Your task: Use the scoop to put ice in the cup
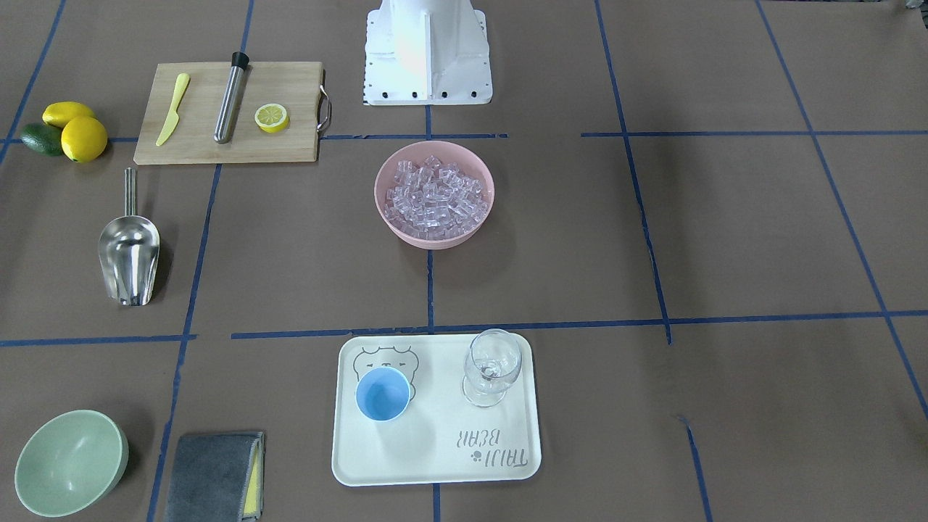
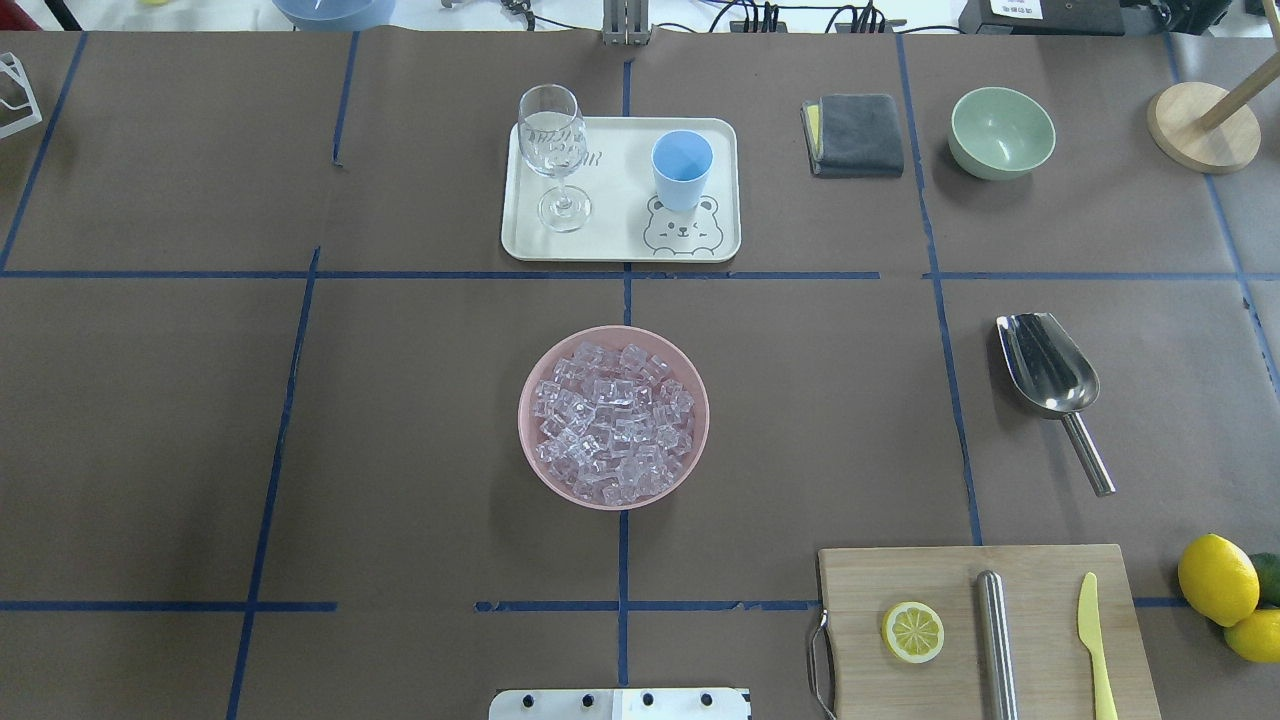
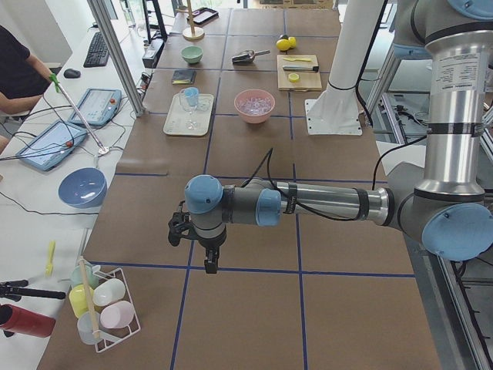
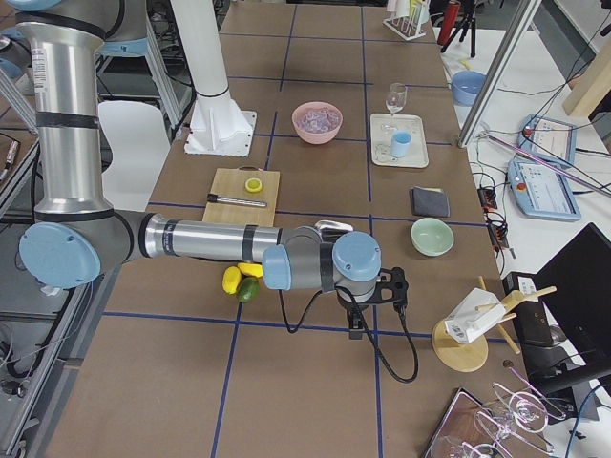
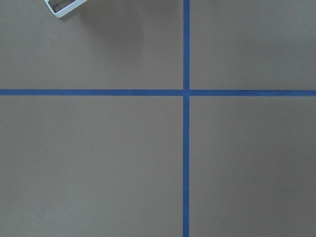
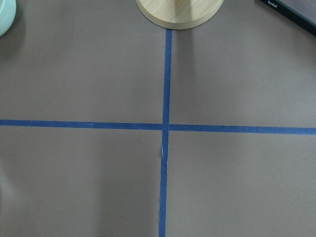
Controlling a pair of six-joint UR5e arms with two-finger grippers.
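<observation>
- I see the scoop lying on the table at middle right of the overhead view, with no gripper on it.
- The ice fills the pink bowl at centre.
- The cup stands on the tray, upper centre.
- The left gripper and right gripper point down; wide or narrow, I cannot tell.

Light-blue cup, shiny steel scoop, pink bowl.

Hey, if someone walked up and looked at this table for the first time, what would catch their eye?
The pink bowl heaped with ice at the table's middle draws the eye first. Beyond it, a white tray holds the blue cup and a wine glass. The shiny scoop lies on the robot's right side.
</observation>
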